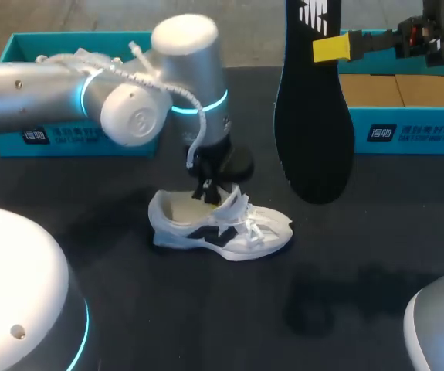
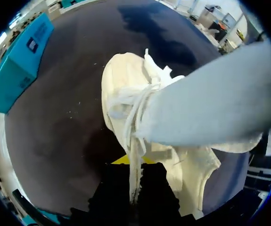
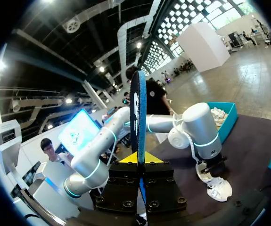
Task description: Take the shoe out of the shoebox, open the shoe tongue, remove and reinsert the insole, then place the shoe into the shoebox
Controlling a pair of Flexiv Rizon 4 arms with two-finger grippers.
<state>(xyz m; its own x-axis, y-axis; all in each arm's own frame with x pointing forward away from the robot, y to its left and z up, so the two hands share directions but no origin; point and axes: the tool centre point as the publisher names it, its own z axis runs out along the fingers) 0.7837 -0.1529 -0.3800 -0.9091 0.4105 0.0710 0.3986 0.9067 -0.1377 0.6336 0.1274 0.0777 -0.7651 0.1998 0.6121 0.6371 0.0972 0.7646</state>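
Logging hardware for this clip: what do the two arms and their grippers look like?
The left arm has smooth silver-white cylindrical links with glowing cyan rings at the joints, and a white cable runs along it. The right arm shows only a grey-white rounded shell. The left gripper and right gripper are black with bright yellow fingertips.

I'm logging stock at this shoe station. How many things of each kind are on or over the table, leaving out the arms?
White shoes: 2, one out on the tabletop, one inside a box
Black insole: 1
Teal boxes: 2
Total: 5
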